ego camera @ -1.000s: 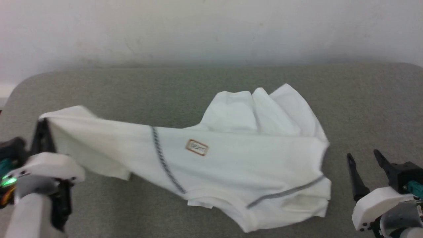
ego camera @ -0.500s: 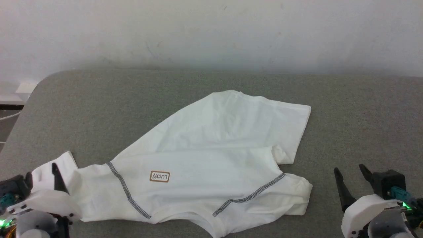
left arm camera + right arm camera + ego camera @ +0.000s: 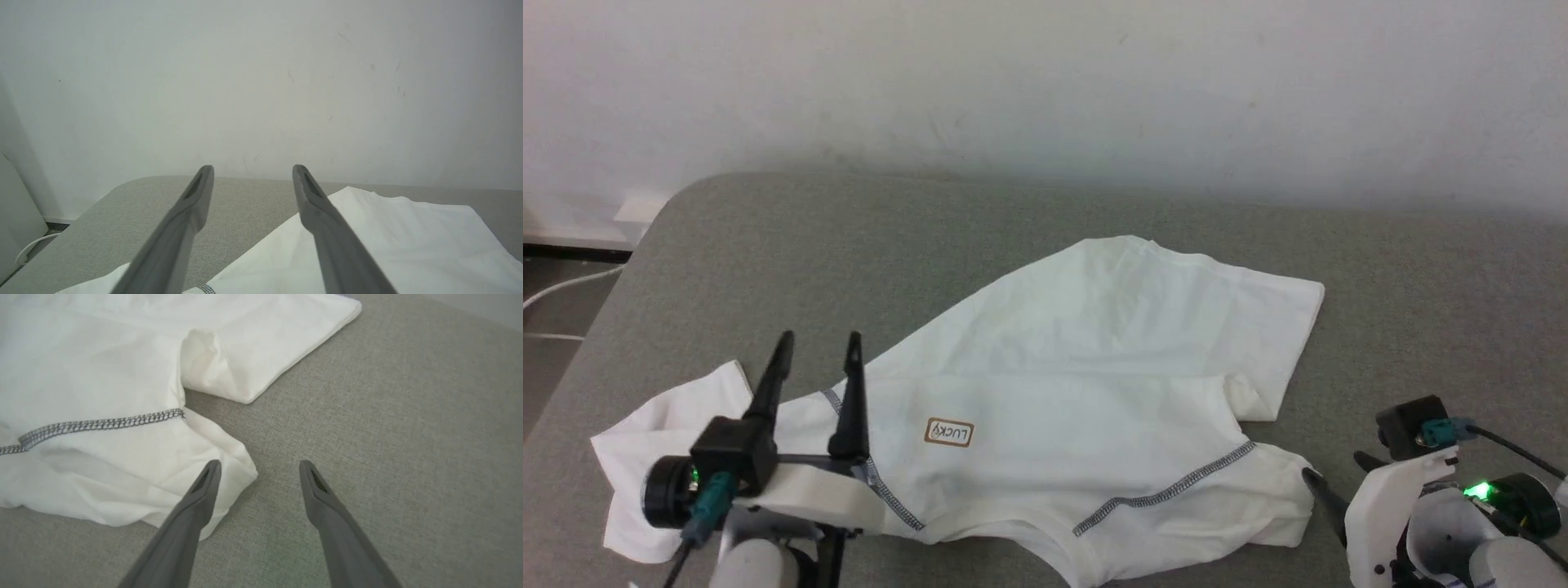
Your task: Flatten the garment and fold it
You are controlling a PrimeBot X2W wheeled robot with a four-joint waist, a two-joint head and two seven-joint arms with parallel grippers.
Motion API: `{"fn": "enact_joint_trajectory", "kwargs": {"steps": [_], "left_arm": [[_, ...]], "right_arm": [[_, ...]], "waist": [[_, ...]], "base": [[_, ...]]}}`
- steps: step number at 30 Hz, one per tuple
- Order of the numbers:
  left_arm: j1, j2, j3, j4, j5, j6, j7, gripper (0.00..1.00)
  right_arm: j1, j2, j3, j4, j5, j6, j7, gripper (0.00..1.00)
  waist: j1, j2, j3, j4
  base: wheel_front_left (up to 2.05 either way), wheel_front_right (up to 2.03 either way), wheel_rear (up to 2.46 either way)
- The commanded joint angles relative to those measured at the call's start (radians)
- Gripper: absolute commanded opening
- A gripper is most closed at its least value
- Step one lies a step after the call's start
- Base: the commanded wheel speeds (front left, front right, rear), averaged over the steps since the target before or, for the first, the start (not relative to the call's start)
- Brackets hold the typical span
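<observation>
The garment (image 3: 1094, 384) lies on the grey surface (image 3: 768, 245), partly spread but skewed, with both sleeve ends rumpled. Flattening looks unfinished and no fold is made yet. There is one garment, with one small brown label (image 3: 948, 432) and two zigzag seams. There are two claws. The left claw (image 3: 819, 336) hovers over the left-hand sleeve and the right claw (image 3: 259, 463) is just beside the other sleeve, both spread and empty.

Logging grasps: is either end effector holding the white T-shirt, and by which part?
Nothing is held. The left end effector is open over the white short-sleeved fabric T-shirt; the right end effector is open at its edge.
</observation>
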Motion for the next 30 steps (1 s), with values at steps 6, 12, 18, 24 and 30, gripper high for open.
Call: {"fn": "enact_joint_trajectory", "kwargs": {"steps": [6,12,18,24,30], "left_arm": [[0.046,-0.057,-0.064,-0.005,0.022,-0.018,-0.005,1.00],[0.045,-0.070,-0.077,0.020,0.029,-0.026,-0.006,1.00],[0.047,-0.072,-0.062,0.034,0.032,-0.025,-0.006,1.00],[0.063,-0.076,-0.050,0.044,0.033,-0.025,-0.006,1.00],[0.084,-0.089,-0.039,0.045,0.026,-0.027,-0.006,1.00]], "right_arm": [[-0.109,-0.073,0.105,0.115,0.094,-0.002,0.133,1.00],[-0.147,-0.091,0.184,0.211,0.139,-0.002,0.170,1.00],[-0.148,-0.095,0.245,0.269,0.160,-0.002,0.137,0.00],[-0.118,-0.104,0.133,0.227,0.104,-0.002,0.041,0.00],[0.010,-0.098,-0.085,-0.007,0.001,-0.002,0.067,0.00]], "waist": [[0.0001,0.0000,0.023,0.087],[0.0001,0.0000,0.043,0.123],[0.0001,0.0000,0.042,0.116],[0.0001,0.0000,0.002,0.049],[0.0001,0.0000,-0.037,-0.041]], "base": [[0.00,0.00,0.00],[0.00,0.00,0.00],[0.00,0.00,0.00],[0.00,0.00,0.00],[0.00,0.00,0.00]]}}
